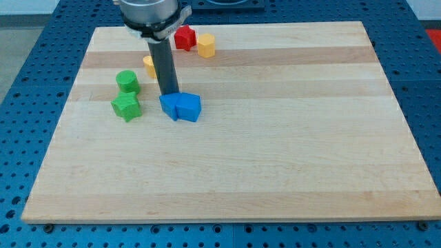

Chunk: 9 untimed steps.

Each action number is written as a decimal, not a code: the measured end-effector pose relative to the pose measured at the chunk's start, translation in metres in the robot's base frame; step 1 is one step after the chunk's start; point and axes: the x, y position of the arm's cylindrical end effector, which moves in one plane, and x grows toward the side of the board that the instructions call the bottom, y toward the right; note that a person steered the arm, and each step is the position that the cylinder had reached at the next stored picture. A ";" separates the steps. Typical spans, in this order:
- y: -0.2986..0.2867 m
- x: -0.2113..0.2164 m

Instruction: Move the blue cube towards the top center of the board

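The blue cube (169, 106) sits left of the board's middle, touching a second blue block (189, 107) on its left. My tip (169, 94) is at the second blue block's top edge, touching or nearly touching it from the view's top side. The rod rises from there to the arm at the view's top left.
A green cylinder (127, 81) and a green star-shaped block (127, 106) lie left of the blue cube. A yellow block (149, 65) is partly hidden behind the rod. A red block (184, 37) and a yellow block (206, 45) sit near the board's top edge.
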 end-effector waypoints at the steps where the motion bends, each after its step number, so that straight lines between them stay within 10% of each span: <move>1: -0.005 0.036; 3: -0.002 0.081; 9: 0.110 -0.055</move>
